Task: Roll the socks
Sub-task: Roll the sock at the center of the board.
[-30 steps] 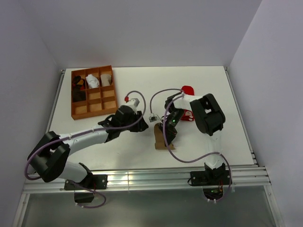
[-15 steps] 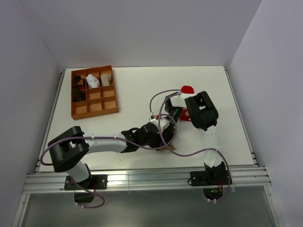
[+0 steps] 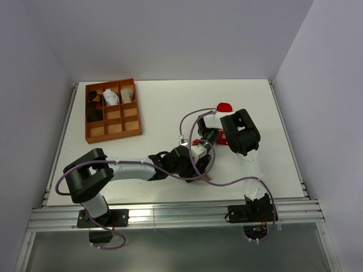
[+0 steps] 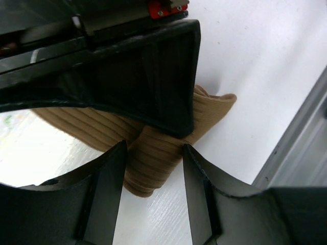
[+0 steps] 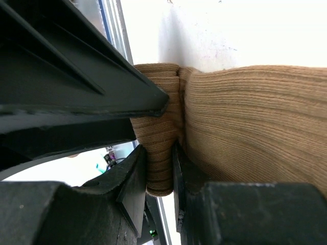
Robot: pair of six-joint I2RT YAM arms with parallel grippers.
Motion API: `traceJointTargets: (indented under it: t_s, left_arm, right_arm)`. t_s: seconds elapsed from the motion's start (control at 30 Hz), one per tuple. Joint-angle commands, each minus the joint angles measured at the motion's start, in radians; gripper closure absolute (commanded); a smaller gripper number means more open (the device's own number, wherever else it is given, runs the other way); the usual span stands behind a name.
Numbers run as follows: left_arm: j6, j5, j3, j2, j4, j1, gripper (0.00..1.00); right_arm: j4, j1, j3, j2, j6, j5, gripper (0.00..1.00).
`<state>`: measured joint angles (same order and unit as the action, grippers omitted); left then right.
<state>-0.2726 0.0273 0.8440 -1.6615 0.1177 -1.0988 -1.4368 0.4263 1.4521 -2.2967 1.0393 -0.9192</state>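
The tan sock [image 4: 153, 163] lies on the white table, one end rolled into a thick coil. My right gripper [image 5: 159, 150] is shut on that coil [image 5: 161, 153], and the flat rest of the sock [image 5: 255, 127] spreads to its right. My left gripper [image 4: 154, 148] is open and straddles the same coil from the opposite side, with a small gap at one finger [image 4: 196, 178]. In the top view both grippers meet near the table's front middle and only a sliver of tan sock [image 3: 203, 176] shows. A red sock [image 3: 224, 106] lies behind the right arm.
An orange divided tray [image 3: 113, 136] stands at the back left, with a white bundle [image 3: 111, 97] and a black bundle [image 3: 92, 102] in its far compartments. The metal rail of the table's front edge [image 4: 301, 148] runs close to the tan sock.
The left arm has swung right and forward from the table's middle to the tan sock, and its jaws now sit around the coil. The right gripper has kept its hold.
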Motion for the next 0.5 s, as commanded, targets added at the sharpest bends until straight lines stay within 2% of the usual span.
traceJointTargets:
  t_s: [0.0, 0.1, 0.17, 0.2, 0.27, 0.3, 0.4, 0.47]
  left_arm:
    - [0.016, 0.180, 0.047, -0.035, 0.002, 0.033, 0.48]
    - [0.013, 0.219, 0.064, -0.063, -0.010, 0.046, 0.53]
    - [0.003, 0.236, 0.081, -0.090, -0.024, 0.056, 0.66]
    - [-0.019, 0.271, 0.096, -0.122, -0.042, 0.066, 0.84]
    - [-0.039, 0.276, 0.101, -0.141, -0.052, 0.074, 0.96]
    - [-0.048, 0.314, 0.096, -0.149, -0.050, 0.079, 1.00]
    - [-0.102, 0.364, 0.067, -0.168, -0.015, 0.093, 1.00]
    - [-0.128, 0.379, 0.049, -0.184, 0.000, 0.109, 1.00]
  right_arm:
    - [-0.004, -0.012, 0.022, -0.033, 0.024, 0.106, 0.75]
    - [0.003, -0.018, 0.021, -0.032, 0.021, 0.109, 0.75]
    - [0.019, -0.018, 0.016, -0.018, 0.015, 0.106, 0.75]
    - [0.062, -0.020, -0.005, 0.027, -0.011, 0.105, 0.72]
    - [0.120, -0.021, -0.030, 0.069, -0.033, 0.109, 0.69]
    - [0.150, -0.021, -0.044, 0.097, -0.069, 0.112, 0.64]
    - [0.249, -0.035, -0.110, 0.208, -0.138, 0.097, 0.54]
    - [0.291, -0.060, -0.131, 0.267, -0.146, 0.082, 0.52]
